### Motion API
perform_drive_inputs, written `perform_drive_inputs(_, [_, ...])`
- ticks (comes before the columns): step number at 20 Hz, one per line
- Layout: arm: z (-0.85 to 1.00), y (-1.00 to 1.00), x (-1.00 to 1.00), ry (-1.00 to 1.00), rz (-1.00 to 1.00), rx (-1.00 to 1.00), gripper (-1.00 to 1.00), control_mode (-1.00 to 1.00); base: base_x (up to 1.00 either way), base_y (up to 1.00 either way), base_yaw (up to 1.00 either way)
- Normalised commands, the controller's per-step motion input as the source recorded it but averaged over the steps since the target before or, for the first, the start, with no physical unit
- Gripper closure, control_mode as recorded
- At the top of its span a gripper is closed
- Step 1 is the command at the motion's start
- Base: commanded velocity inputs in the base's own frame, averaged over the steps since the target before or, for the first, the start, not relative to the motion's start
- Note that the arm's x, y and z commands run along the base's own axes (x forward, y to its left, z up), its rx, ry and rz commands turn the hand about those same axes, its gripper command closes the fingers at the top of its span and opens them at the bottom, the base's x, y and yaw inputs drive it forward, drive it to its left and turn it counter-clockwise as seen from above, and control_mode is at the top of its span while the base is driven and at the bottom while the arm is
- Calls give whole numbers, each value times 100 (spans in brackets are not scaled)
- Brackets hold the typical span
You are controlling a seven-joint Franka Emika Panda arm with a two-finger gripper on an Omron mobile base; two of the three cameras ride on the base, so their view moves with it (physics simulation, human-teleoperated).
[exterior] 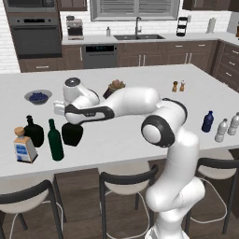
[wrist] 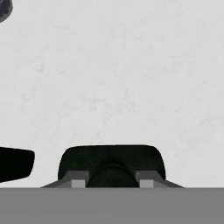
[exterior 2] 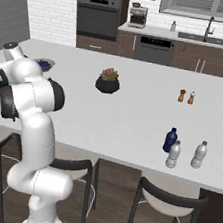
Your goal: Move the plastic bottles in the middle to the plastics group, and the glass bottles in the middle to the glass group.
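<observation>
A white island counter (exterior: 140,79) carried everything. At its far side sat a potted plant (exterior 2: 108,80), two small shakers (exterior 2: 186,96) and a bowl of blue fruit (exterior: 38,97). At about nine o'clock from the arm stood the glass group: one squat black flask (exterior: 33,132) and one square corked bottle (exterior: 24,146), with the tall green bottle (exterior: 55,141) just beside them. At three o'clock stood one dark blue bottle (exterior 2: 170,140) and two clear plastic bottles (exterior 2: 174,154), close together. The gripper (wrist: 113,177) hung over a second black flask (exterior: 72,133), near the green bottle; its fingers (wrist: 78,181) stood narrowly parted on either side of the flask's neck, apparently gripping it.
</observation>
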Motion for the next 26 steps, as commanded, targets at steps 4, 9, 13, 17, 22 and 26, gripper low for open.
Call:
perform_drive_inputs(4, [-24, 6, 8, 4, -11, 8, 100, -100, 0, 0, 0])
perform_drive_inputs(9, [-26, 5, 7, 4, -11, 6, 100, -100, 0, 0, 0])
perform_drive_inputs(13, [-22, 2, 9, 2, -7, 3, 100, -100, 0, 0, 0])
perform_drive_inputs(17, [-20, 6, 5, 2, -6, 1, 100, -100, 0, 0, 0])
perform_drive_inputs(22, [-23, 8, 1, 7, -7, 2, 100, -100, 0, 0, 0])
perform_drive_inputs(26, [-23, 0, 0, 10, -5, 1, 100, -100, 0, 0, 0])
